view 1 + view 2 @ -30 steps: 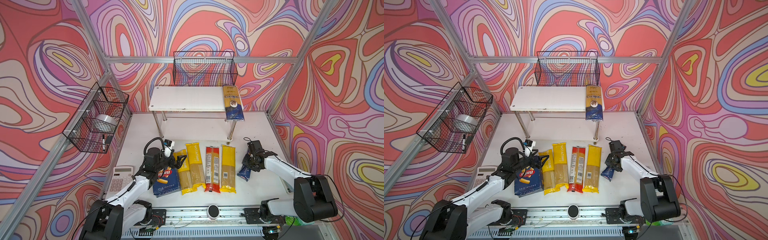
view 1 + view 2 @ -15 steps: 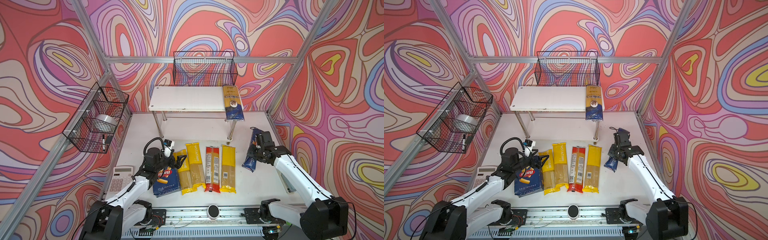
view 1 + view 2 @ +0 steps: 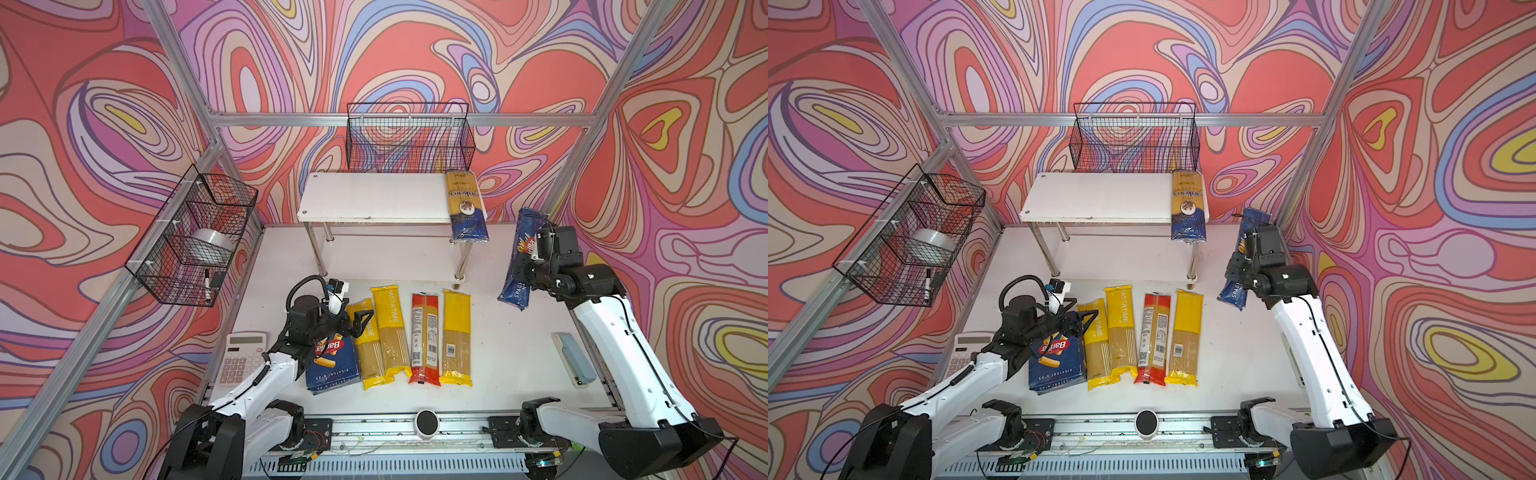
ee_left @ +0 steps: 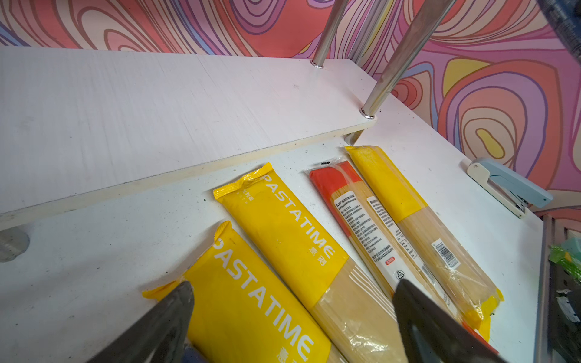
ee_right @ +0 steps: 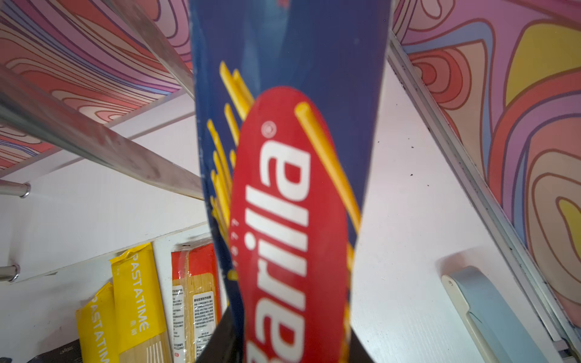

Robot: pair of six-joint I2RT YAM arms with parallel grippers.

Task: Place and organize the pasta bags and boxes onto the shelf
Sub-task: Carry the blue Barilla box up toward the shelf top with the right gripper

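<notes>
The long spaghetti bag (image 3: 514, 289) has been lifted clear of the surface (image 3: 511, 353) within the last second. It is now held tilted in the air, clamped across its middle by the right gripper (image 3: 524, 268). The shelf (image 3: 374, 199) lies ahead of that gripper and to its left. Its top board is occupied only by the gold-and-navy bag (image 3: 465, 208), at the end nearest the gripper. Transport to the shelf is judged to be under way. The left gripper (image 4: 292, 287) is kept with jaws apart and nothing between them, above the yellow bags (image 4: 283, 226). The rigatoni box (image 3: 332, 365) lies just beside it, and the red bag (image 3: 424, 336) further off.
</notes>
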